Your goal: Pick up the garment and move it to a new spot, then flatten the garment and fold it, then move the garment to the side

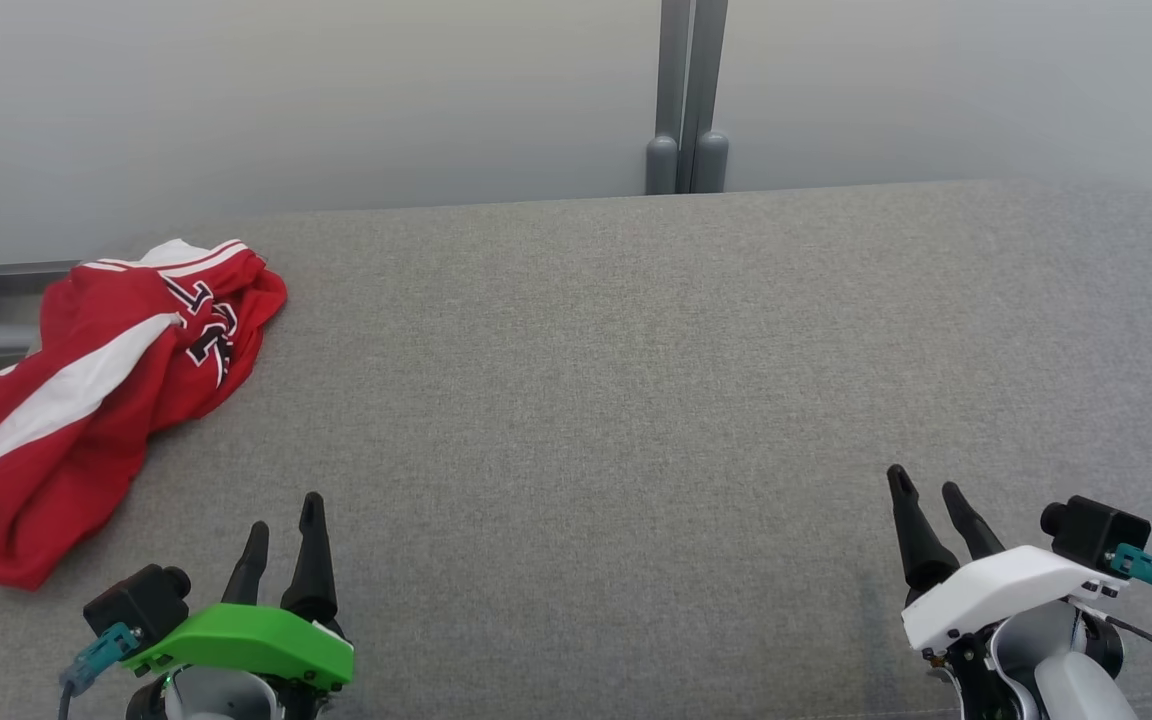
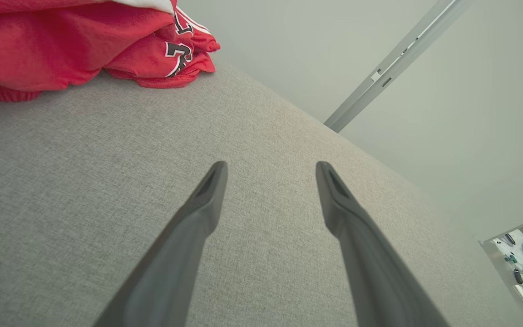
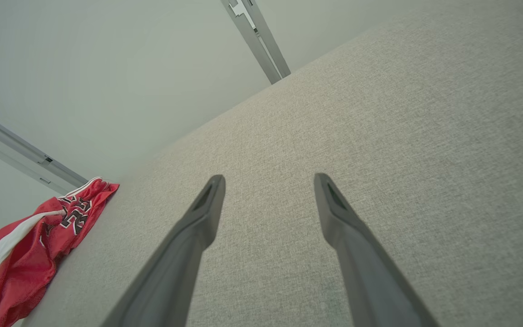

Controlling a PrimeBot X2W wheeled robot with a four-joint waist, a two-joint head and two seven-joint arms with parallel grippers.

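Red garment [image 1: 86, 400] bunched (perhaps overhanging); left gripper [image 1: 285, 512], right gripper [image 1: 924, 479] both spread, empty.

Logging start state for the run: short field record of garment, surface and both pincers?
garment: red, white stripe, crumpled, at the surface's left edge
surface: grey fabric
left pincer: open, holding nothing, beside the garment, not touching
right pincer: open, holding nothing, far from the garment
stage: garment not yet picked up

One red garment [image 1: 86, 390], one grey fabric surface [image 1: 636, 400], two tools, a left tool [image 1: 285, 512] and a right tool [image 1: 924, 479]
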